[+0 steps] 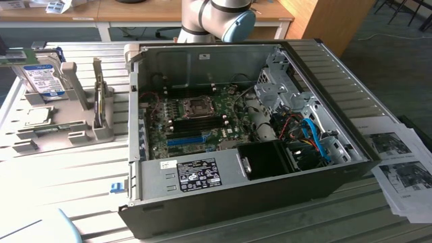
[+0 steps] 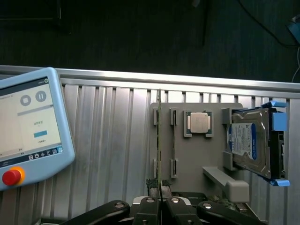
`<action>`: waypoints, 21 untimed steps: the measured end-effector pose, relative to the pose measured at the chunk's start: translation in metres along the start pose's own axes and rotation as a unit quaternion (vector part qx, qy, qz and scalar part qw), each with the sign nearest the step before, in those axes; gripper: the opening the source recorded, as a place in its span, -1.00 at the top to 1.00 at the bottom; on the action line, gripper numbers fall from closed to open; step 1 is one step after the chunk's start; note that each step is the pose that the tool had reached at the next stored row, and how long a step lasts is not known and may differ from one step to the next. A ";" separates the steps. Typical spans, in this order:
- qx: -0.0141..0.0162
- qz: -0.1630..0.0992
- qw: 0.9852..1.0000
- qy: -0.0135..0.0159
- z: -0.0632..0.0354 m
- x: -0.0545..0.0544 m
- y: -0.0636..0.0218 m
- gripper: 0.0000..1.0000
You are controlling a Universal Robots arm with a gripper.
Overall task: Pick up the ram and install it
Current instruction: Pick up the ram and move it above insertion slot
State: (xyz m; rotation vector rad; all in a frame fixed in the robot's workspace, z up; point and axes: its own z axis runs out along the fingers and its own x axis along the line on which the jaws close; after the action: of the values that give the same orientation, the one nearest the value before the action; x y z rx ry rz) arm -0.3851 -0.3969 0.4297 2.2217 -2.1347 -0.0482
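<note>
Wooden desks [image 1: 135,12] behind; dark floor [image 1: 398,45]; bright glare on slatted table [image 1: 68,167].

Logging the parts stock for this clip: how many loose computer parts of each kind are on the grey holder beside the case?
Ram stick: 1
Processor chip: 1
Hard drive: 1
Expansion card: 1
Total on the grey holder: 4
</note>
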 end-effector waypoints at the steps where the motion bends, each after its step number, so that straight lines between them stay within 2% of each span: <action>1: 0.000 0.000 1.000 0.000 -0.0010 0.000 0.0001 0.78; 5: 0.000 0.000 1.000 0.000 -0.0044 0.000 0.0003 0.78; 14: 0.000 0.000 1.000 0.000 -0.0050 0.000 -0.0002 0.78; 21: 0.000 0.000 1.000 0.000 -0.0055 0.001 -0.0102 0.78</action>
State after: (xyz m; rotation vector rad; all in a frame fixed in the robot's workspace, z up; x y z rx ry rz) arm -0.3746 -0.3968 0.4345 2.2210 -2.1343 -0.0485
